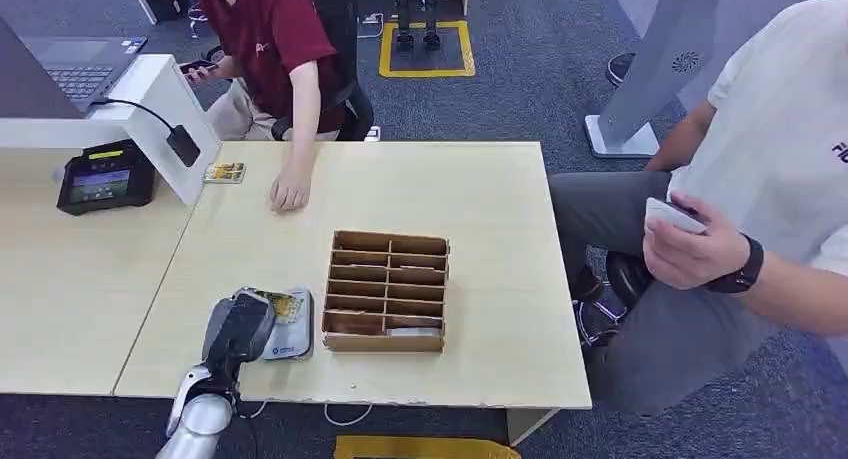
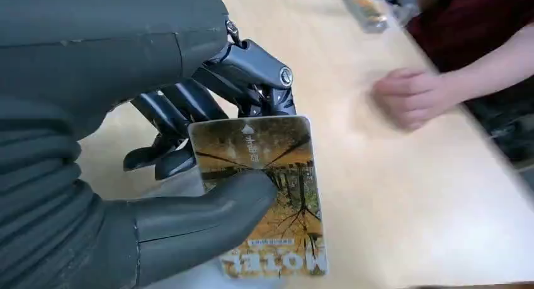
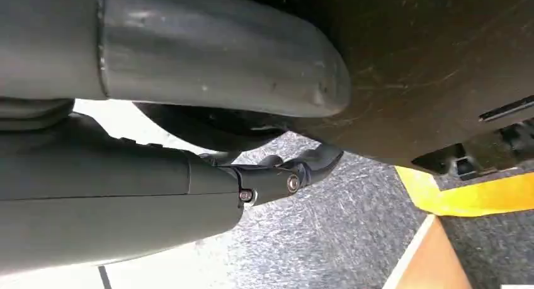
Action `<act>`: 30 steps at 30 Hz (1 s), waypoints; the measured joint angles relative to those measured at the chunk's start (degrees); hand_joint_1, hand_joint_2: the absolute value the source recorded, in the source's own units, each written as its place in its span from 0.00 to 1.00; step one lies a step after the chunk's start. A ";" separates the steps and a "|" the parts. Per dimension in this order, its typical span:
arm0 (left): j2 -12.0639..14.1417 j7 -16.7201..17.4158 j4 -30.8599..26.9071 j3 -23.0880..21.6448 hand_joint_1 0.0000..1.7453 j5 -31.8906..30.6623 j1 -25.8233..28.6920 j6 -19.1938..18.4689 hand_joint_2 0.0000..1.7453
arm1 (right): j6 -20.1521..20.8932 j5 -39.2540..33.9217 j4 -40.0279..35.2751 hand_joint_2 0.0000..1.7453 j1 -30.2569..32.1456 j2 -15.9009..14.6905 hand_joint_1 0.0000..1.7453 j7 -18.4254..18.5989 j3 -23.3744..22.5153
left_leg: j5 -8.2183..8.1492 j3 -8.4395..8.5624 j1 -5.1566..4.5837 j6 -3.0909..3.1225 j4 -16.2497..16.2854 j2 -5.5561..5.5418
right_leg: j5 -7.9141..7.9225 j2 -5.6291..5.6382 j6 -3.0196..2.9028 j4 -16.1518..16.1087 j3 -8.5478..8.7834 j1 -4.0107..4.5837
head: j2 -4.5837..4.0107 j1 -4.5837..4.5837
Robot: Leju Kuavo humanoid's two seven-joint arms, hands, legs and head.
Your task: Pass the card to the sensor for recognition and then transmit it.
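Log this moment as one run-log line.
left hand: holds card over table | right hand: hanging, grip unclear | sensor: reached, card over it | person's hand: on table

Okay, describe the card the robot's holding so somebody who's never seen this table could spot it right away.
Start at the brown divided box in the middle of the light wooden table; just beside it, toward the card reader's side, is the robot's left hand. The card sits pinched there under its thumb, printed with orange autumn trees, unlike the pale card reader beneath it.
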 joint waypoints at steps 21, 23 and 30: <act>3.83 -7.10 2.20 4.77 1.00 -47.42 -25.86 27.69 1.00 | 5.84 2.95 -1.05 0.00 -3.18 -0.20 0.00 -3.17 8.59 | 0.27 -0.04 0.01 -0.05 0.02 -0.03 | 0.19 0.03 -0.04 0.05 -0.04 0.01 | 0.00 0.00; 3.85 -5.50 3.12 6.03 1.00 -53.82 -26.28 27.74 1.00 | 5.95 2.97 -1.27 0.00 -3.35 -0.20 0.00 -3.28 9.49 | 0.27 -0.05 0.01 -0.05 0.03 0.05 | 0.24 0.09 -0.08 0.04 -0.08 0.01 | 0.00 -0.04; 4.08 -2.44 4.58 7.35 1.00 -59.39 -27.11 27.78 1.00 | 5.97 2.91 -1.49 0.00 -3.57 -0.22 0.00 -3.50 11.02 | 0.27 -0.10 0.01 -0.05 0.03 0.01 | 0.23 0.01 -0.08 0.03 -0.11 0.01 | -0.02 0.00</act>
